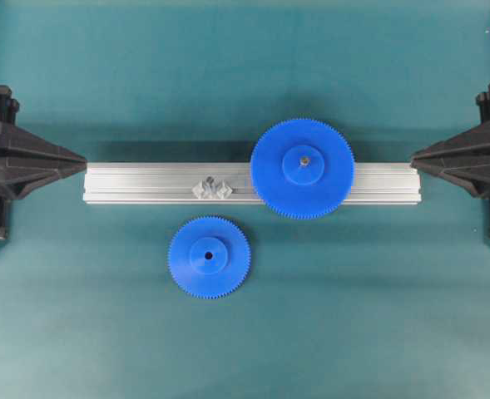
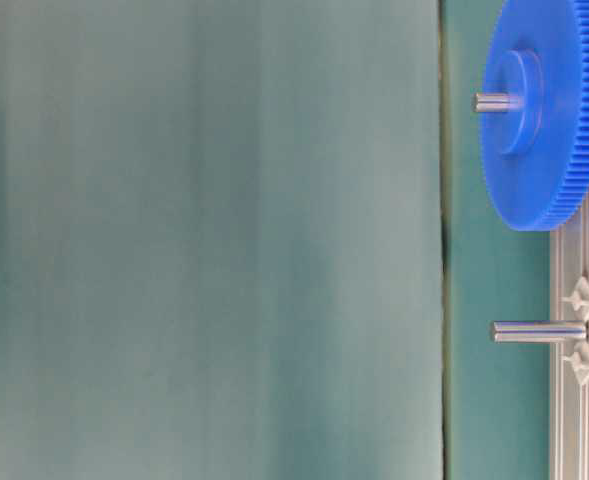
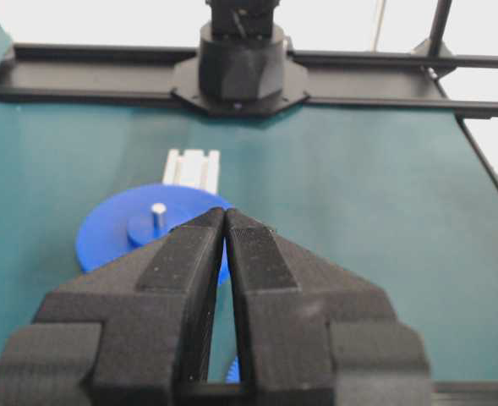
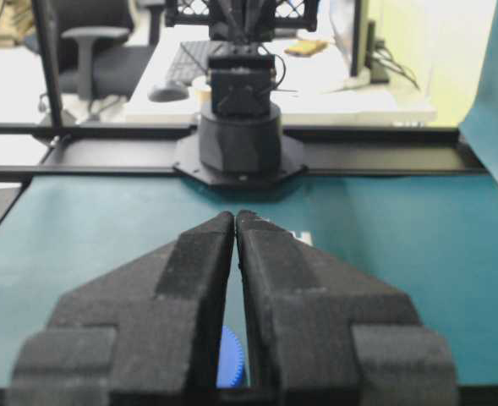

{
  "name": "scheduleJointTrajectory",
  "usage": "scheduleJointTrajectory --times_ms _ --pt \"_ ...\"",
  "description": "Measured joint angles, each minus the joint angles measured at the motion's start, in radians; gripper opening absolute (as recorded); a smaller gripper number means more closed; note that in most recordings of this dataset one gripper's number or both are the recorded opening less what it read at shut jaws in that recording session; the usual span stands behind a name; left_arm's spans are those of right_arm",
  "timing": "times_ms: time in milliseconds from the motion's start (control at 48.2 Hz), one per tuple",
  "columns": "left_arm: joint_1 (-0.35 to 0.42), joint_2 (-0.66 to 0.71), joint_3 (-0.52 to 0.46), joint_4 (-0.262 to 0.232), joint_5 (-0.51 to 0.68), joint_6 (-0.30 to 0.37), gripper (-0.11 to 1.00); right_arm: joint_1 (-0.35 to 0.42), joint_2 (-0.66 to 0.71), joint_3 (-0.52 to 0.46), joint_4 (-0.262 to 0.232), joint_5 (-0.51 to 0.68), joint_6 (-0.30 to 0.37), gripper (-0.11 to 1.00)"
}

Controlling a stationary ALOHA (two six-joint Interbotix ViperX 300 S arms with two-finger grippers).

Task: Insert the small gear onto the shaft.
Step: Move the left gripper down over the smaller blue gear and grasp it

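The left gripper [image 1: 82, 158] is seen at the left edge of the overhead view, its black tapered tip levelled at the left end of the aluminium rail [image 1: 145, 183] and set just beside it, apart. In the left wrist view its fingers [image 3: 189, 262] are pressed together at the tips, nothing between them. The right gripper [image 1: 413, 156] is mirrored at the rail's right end, likewise just off it. Its fingers [image 4: 270, 262] are closed tip to tip, empty.
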Motion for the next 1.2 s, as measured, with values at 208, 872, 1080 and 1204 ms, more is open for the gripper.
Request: scheduleJointTrajectory --times_ms 208,872,1080,1204 --pt "-0.008 0.08 -0.051 0.008 0.038 -0.098 0.0 -0.006 0.026 -0.032 0.055 0.153 0.02 0.05" --pt "-0.087 0.537 -0.288 0.014 0.443 -0.097 0.0 0.023 0.287 -0.158 0.078 0.537 0.086 0.04" --pt "-0.098 0.703 -0.393 0.014 0.483 -0.098 0.0 0.029 0.376 -0.178 0.078 0.598 0.107 0.04" --pt "-0.1 0.802 -0.454 0.014 0.525 -0.098 0.0 0.029 0.419 -0.196 0.078 0.611 0.107 0.04"
